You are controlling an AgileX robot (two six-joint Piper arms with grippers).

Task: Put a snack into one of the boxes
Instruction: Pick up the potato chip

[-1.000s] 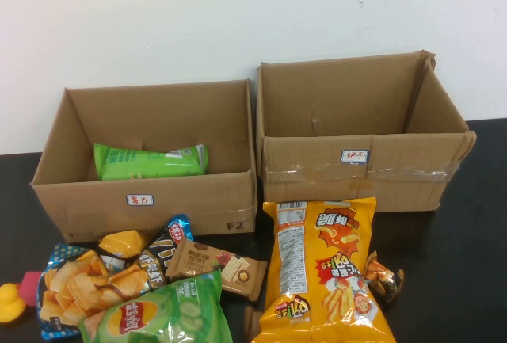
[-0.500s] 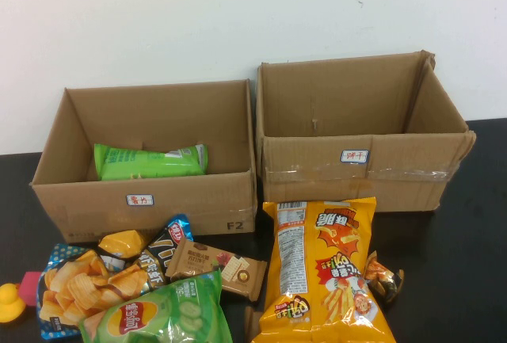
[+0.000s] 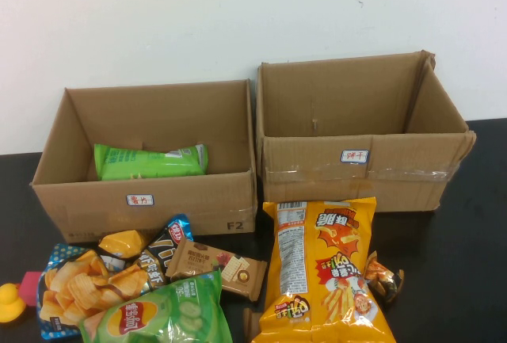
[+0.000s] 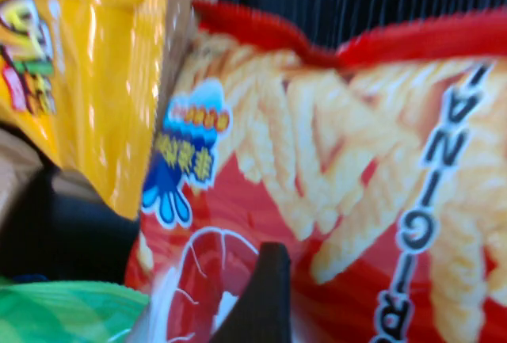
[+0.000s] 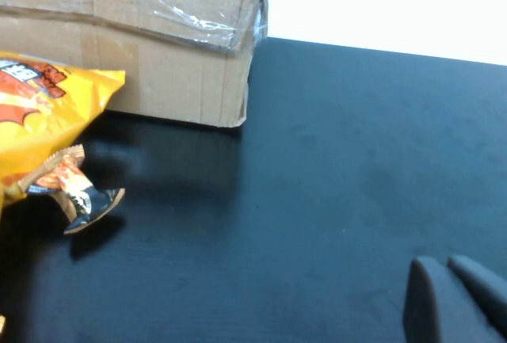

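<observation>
Left gripper [image 4: 265, 295] sits low over the red snack bag [image 4: 356, 200], jaws wide open; crowded packets risk a double pickup. Right gripper [image 5: 447, 299] hangs over bare counter [image 5: 356, 161], jaws nearly together.

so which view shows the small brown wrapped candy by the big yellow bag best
The right wrist view: the candy lies unobstructed beside the yellow bag. The high view shows it smaller; the left wrist view misses it. Right gripper hovers nearby; left gripper over chips.

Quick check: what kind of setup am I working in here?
Likely a lab sorting bench: two labelled cardboard boxes on a black table against a white wall, loose snack bags in front. Neither gripper shows overhead.
</observation>
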